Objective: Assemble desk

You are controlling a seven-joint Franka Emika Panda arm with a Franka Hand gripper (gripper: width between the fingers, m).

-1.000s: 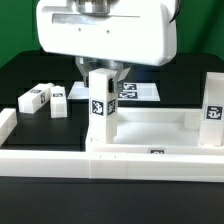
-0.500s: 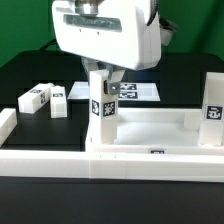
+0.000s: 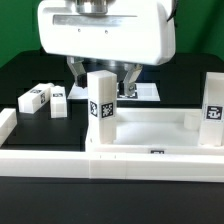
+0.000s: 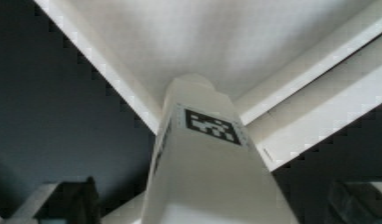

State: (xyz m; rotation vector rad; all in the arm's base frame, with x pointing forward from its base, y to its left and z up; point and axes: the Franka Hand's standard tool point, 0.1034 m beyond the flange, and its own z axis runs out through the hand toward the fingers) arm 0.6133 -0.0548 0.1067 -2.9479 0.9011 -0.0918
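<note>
Leg [image 3: 100,102] standing upright at the desk top [image 3: 150,128] corner
Gripper [image 3: 101,82] hangs over it, jaws spread wide on either side, not touching it.

The gripper [image 3: 102,80] hangs over a white leg [image 3: 100,108] standing upright at a corner of the desk top [image 3: 150,128], with its fingers spread on both sides. A second leg [image 3: 213,108] stands at the exterior view's right. Two loose legs [image 3: 35,97] lie on the dark surface [image 3: 30,62].
</note>
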